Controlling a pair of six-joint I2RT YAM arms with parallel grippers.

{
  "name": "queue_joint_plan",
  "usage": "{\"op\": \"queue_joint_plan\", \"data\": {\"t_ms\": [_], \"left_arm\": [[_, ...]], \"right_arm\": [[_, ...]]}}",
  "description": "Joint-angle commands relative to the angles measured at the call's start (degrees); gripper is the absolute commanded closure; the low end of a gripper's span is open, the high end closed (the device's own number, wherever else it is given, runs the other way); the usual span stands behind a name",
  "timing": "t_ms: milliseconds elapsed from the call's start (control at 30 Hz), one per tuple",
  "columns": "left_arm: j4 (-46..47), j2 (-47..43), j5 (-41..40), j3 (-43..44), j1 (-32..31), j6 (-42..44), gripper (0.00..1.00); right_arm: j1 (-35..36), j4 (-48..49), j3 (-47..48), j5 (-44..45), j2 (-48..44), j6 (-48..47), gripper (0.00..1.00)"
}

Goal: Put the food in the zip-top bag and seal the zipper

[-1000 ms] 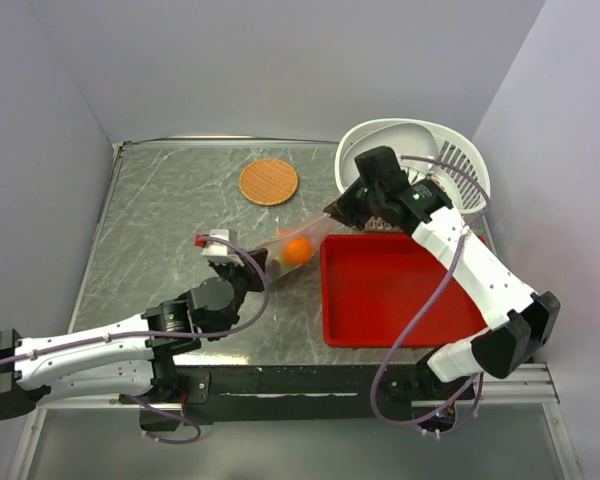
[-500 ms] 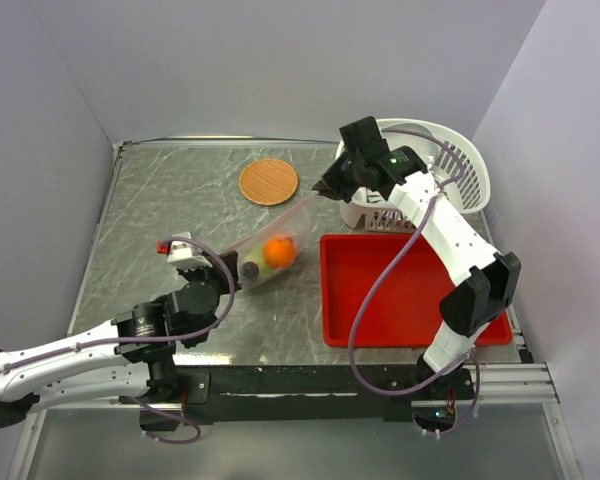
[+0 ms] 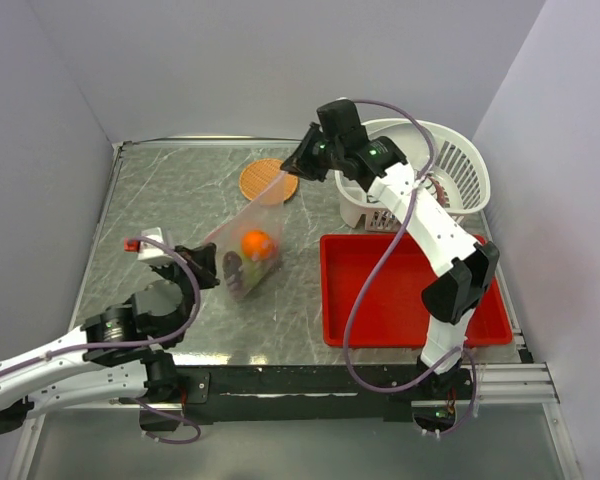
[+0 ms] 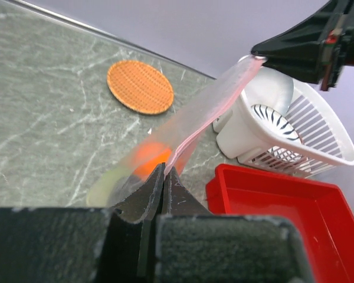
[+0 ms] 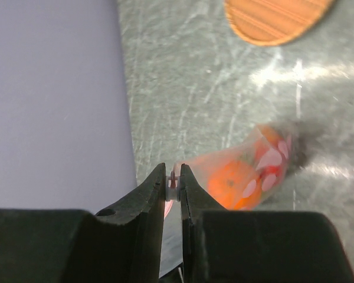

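Note:
The clear zip-top bag [image 3: 242,250] hangs stretched between both grippers above the table's middle. Inside it are an orange ball [image 3: 256,243], a pale green piece [image 3: 231,268] and a reddish piece, blurred in the right wrist view. My left gripper [image 3: 212,263] is shut on the bag's near end, and the pinkish zipper [image 4: 207,112] runs from its fingertips [image 4: 159,175] up to the right gripper. My right gripper [image 3: 289,171] is shut on the zipper's far end, with a small white piece [image 5: 173,184] pinched between its fingers. In the right wrist view the orange ball [image 5: 233,183] hangs below.
A flat orange-brown disc [image 3: 264,182] lies at the back, partly behind the bag's top. The white slotted basket [image 3: 450,170] stands at the back right. The red tray [image 3: 400,290] lies in front of it. Grey walls close in the left, back and right.
My right gripper has moved left and toward the back, away from the basket. The left arm has drawn back to the left. The bag swung away from the tray and pulled taut.

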Motion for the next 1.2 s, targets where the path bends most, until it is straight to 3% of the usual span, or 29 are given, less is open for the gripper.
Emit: {"op": "queue_joint_plan", "data": {"t_ms": [0,100,267,367,467,500,567,600,667,767,1000,1167], "left_arm": [[-0.6,-2.1,-3.0,5.3,0.2,4.7,0.99],[0.8,-2.0,-0.9,6.2,0.3,7.2,0.99],[6.5,2.2,10.6,3.9,0.2,9.2,0.99],[8.9,7.1,18.7,2.6,0.2,6.7,0.98],[11.7,11.6,23.6,1.0,0.4,4.2,0.89],[12.5,12.5,26.4,0.8,0.4,4.1,0.73],[13.2,14.3,27.9,0.9,0.8,3.7,0.45],[13.3,14.7,28.7,1.1,1.0,3.8,0.22],[13.4,15.0,29.2,1.8,1.7,3.4,0.02],[12.2,15.1,31.2,3.8,3.6,2.7,0.03],[1.9,20.4,35.8,11.3,6.9,-1.6,0.03],[0.2,22.7,37.2,13.5,7.9,-3.4,0.03]], "right_arm": [[1.0,6.1,3.9,-0.3,2.0,-6.0,0.84],[1.0,7.2,2.3,-2.0,2.1,-7.2,0.84],[0.1,6.3,-2.3,-1.1,0.6,-9.4,0.79],[-0.6,6.0,-8.0,1.9,-2.7,-10.9,0.66],[-1.0,7.5,-13.9,4.4,-7.3,-12.5,0.43],[-0.9,7.9,-15.1,5.0,-9.7,-13.5,0.32],[-0.9,8.3,-18.2,7.1,-12.1,-14.4,0.21],[-0.9,8.2,-19.0,7.9,-14.5,-15.1,0.13],[-0.9,8.0,-21.0,10.6,-16.9,-15.8,0.08],[-0.8,7.9,-24.0,14.3,-21.9,-16.7,0.00],[-1.0,10.4,-32.9,20.3,-32.6,-16.2,0.00],[-0.8,12.8,-39.3,22.6,-37.3,-16.3,0.00]]}}
